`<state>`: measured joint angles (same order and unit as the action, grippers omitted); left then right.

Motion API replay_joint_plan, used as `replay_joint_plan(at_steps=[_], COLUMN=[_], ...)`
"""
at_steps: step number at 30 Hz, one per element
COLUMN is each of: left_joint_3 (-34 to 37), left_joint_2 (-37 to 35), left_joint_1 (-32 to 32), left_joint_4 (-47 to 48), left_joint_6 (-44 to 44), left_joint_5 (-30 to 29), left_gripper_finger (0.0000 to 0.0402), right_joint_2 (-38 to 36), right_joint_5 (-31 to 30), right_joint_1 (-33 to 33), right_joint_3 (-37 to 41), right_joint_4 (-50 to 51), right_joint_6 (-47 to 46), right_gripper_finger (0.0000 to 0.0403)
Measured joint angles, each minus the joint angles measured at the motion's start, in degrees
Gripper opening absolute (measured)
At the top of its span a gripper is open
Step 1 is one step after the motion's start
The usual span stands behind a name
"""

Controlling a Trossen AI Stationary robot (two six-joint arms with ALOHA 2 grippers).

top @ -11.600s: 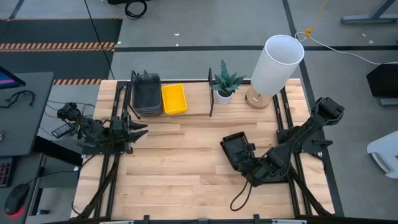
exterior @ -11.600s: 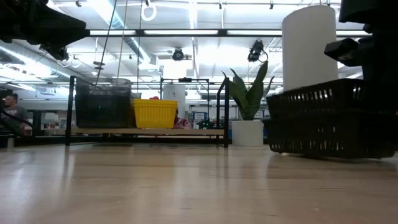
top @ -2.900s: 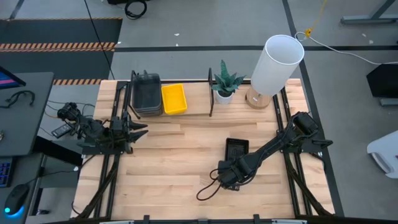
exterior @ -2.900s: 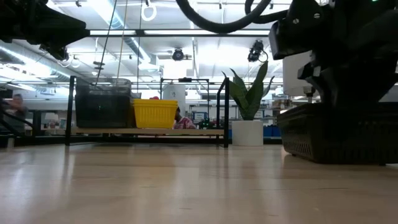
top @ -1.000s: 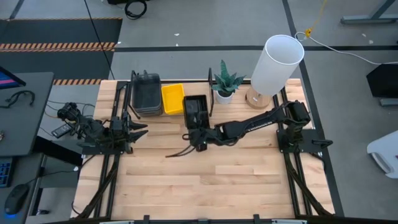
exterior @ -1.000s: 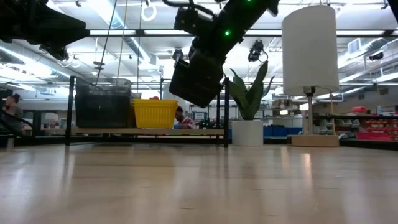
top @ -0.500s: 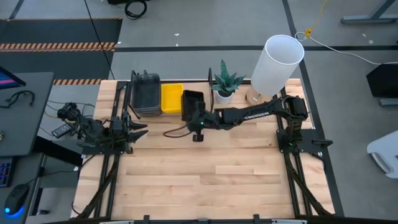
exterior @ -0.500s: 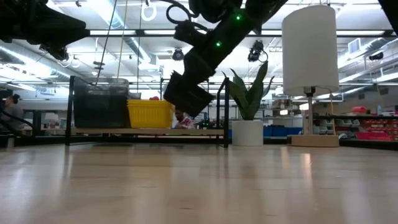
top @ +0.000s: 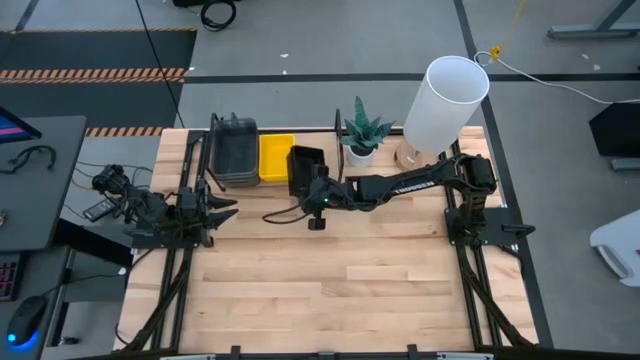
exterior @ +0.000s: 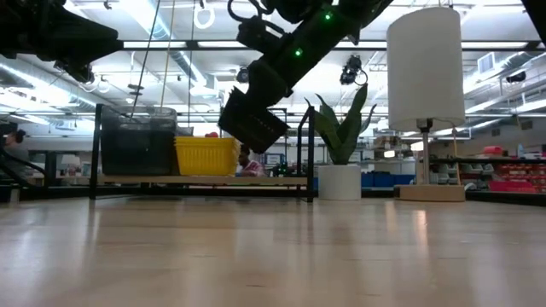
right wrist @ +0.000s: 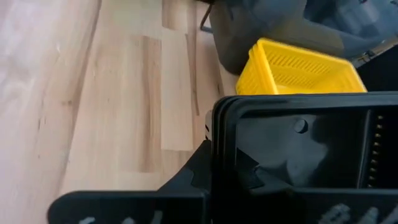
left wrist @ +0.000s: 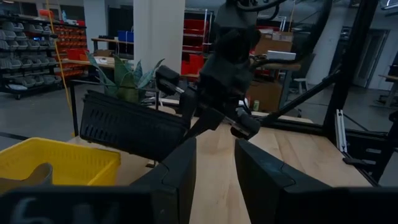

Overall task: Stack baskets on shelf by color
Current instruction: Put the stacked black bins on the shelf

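My right gripper (top: 318,190) reaches across the table to the shelf (top: 300,184) and is shut on a black mesh basket (top: 305,165). The basket hangs tilted above the shelf board (exterior: 256,180), right beside the yellow basket (exterior: 205,156). Stacked dark grey baskets (top: 235,150) rest on the board's left end, next to the yellow basket (top: 276,158). My left gripper (top: 225,208) waits open near the table's left edge, short of the shelf. In its wrist view, the black mesh basket (left wrist: 134,127) hangs beside the yellow basket (left wrist: 56,163). My right gripper holds the black mesh basket by the rim of its near end wall (right wrist: 249,124), coming level from the table's right side. The gripper body hides how the fingers sit on the wall. The basket (exterior: 252,119) is lifted clear of the shelf board and tilted.
A potted plant (top: 360,135) and a white lamp (top: 445,100) stand at the far edge, right of the shelf's black wire end frame (top: 340,150). The right arm's cable (top: 285,212) loops over the tabletop. Bare wood lies toward the near edge (top: 330,290).
My right gripper has carried the black mesh basket toward the table's far left, from in front of the shelf to over its board beside the yellow basket. The basket dipped, then rose a little, and its tilt changed. The gripper stayed shut on it.
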<state>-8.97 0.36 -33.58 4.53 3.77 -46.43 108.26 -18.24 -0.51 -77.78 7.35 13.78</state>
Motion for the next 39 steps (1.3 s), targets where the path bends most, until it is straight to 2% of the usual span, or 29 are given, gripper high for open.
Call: replay_joint_plan(at_steps=[6, 12, 19, 26, 39], left_joint_3=[0.00, 0.01, 0.01, 0.02, 0.01], left_joint_2=[-0.02, 0.00, -0.01, -0.02, -0.02], left_joint_1=[0.00, 0.00, 0.01, 0.02, 0.01], left_joint_4=[-0.02, -0.01, -0.01, -0.02, -0.01], left_joint_6=[0.00, 0.02, 0.00, 0.00, 0.00], left_joint_5=[0.00, 0.02, 0.02, 0.02, 0.00], left_gripper_finger=[0.0117, 0.0117, 0.0117, 0.0117, 0.0117], right_joint_2=[-1.13, -1.01, -0.82, -0.80, -0.80], right_joint_5=[-3.56, -4.66, 0.37, 0.54, 0.31], right_joint_1=[-0.51, -2.81, -6.44, -8.20, -8.26], right_joint_3=[0.00, 0.00, 1.80, 3.75, 4.52], right_joint_4=[1.14, 4.37, 3.21, 2.73, 1.71], right_joint_6=[-1.30, -3.44, 0.19, -0.22, -0.31], right_gripper_finger=[0.0020, 0.0020, 0.0020, 0.0022, 0.0059])
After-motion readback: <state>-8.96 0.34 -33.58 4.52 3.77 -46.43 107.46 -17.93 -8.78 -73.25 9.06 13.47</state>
